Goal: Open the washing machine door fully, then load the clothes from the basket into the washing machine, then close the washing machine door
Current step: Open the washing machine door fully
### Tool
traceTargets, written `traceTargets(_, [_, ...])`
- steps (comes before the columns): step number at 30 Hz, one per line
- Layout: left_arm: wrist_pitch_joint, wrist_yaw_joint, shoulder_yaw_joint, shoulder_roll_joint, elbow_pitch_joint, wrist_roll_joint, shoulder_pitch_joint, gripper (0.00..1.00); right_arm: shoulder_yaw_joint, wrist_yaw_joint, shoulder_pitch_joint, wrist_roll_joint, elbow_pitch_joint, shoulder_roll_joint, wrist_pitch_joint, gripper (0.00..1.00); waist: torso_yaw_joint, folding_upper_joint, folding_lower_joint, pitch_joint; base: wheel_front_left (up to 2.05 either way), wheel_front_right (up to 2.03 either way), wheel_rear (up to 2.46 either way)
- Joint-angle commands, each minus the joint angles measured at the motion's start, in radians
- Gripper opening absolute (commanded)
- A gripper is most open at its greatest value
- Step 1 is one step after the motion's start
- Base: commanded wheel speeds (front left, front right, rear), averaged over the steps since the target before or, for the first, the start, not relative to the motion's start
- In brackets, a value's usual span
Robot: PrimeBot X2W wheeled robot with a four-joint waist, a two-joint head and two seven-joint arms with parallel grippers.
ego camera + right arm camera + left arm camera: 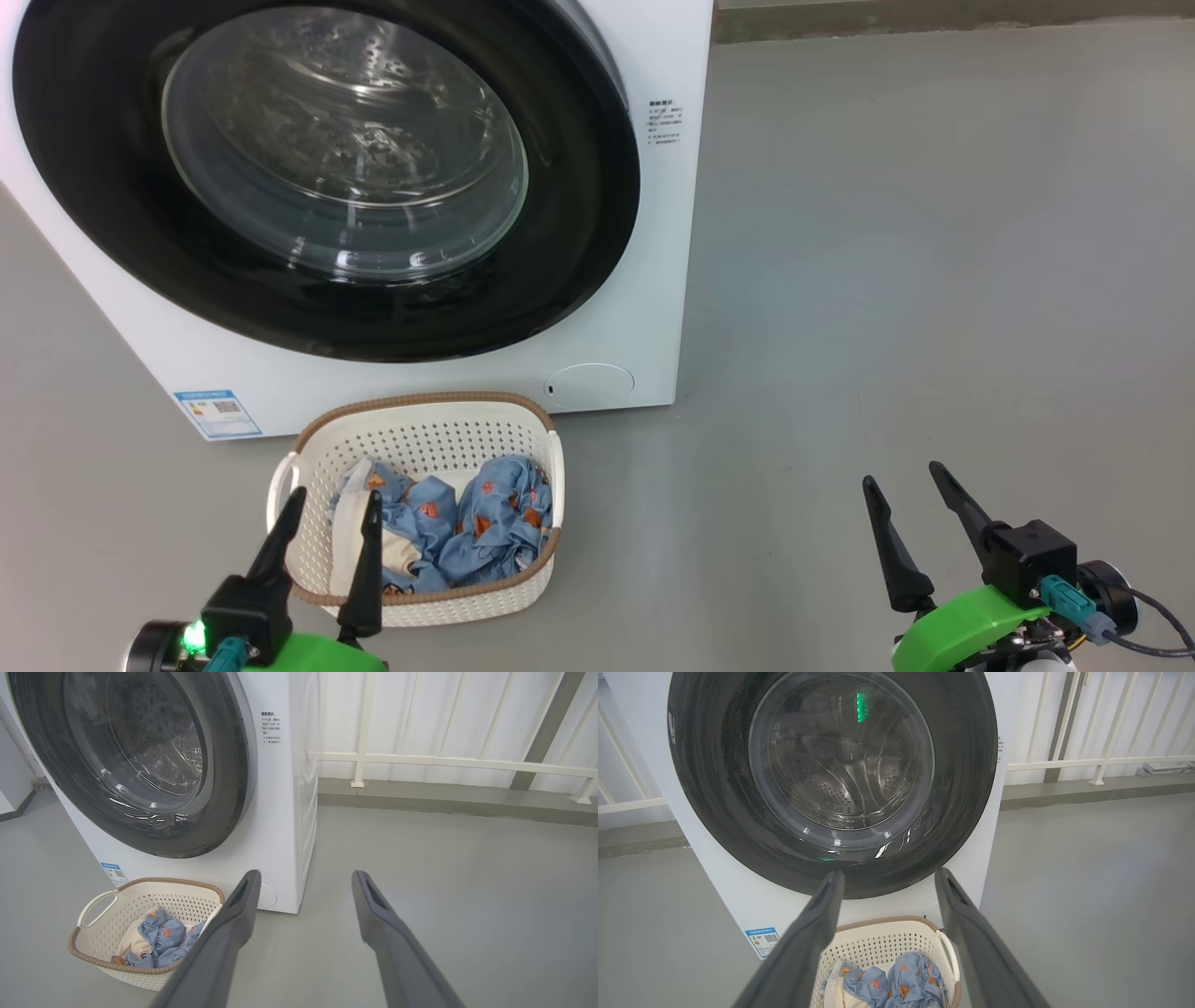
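Head view is showing the washing machine door [327, 177] sitting shut against the front of the washing machine [658, 280], so the first step, swinging it fully open, is not yet begun. Both arms are sitting low. The left gripper [337, 493] is hovering over the near rim of the basket [420, 434] with fingers spread and gripping nothing. The right gripper [903, 473] is hanging spread and unloaded above the floor [934, 233], well apart from the machine's right front corner. The clothes [485, 523] are lying bunched inside the basket, which is standing on the floor just before the machine's bottom front edge, beneath the door's lower rim. The next move is probably calling for a fingertip hooking the door's black rim on its opening side; no handle is showing plainly, so I cannot tell which side. Floor to the right is lying open as far as the railing [444, 760], and the basket is looking low enough for the door to swing over it.
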Motion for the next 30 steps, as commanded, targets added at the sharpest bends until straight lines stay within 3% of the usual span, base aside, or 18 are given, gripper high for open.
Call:
traceTargets(1, [-0.012,0.007,0.035,0.01,-0.024,0.006,-0.035,1.0,0.024,-0.001,-0.039,0.007,-0.027,-0.002,-0.012,1.0,0.0,0.0,0.0,0.0,0.0,0.0,0.0])
traceTargets(6, [-0.012,0.008,0.034,0.009,-0.024,0.007,-0.035,1.0,0.025,-0.001,-0.039,0.007,-0.031,-0.002,-0.012,1.0,0.0,0.0,0.0,0.002,0.0,0.0,0.0])
traceTargets(7, [-0.012,0.008,0.034,0.009,-0.024,0.007,-0.035,1.0,0.026,-0.001,-0.039,0.009,-0.032,-0.002,-0.012,0.0,0.0,0.0,0.0,0.002,0.0,0.0,0.0])
traceTargets(24, [-0.012,0.012,0.036,0.008,-0.028,0.008,-0.041,1.0,0.035,-0.001,-0.046,0.02,-0.04,-0.002,-0.012,0.0,0.0,0.0,0.0,0.016,0.0,0.0,0.0])
traceTargets(30, [-0.012,0.012,0.035,0.007,-0.04,0.008,-0.058,1.0,0.033,-0.001,-0.082,0.103,-0.02,-0.002,-0.002,0.0,0.008,0.0,0.0,0.053,0.0,0.0,0.0])
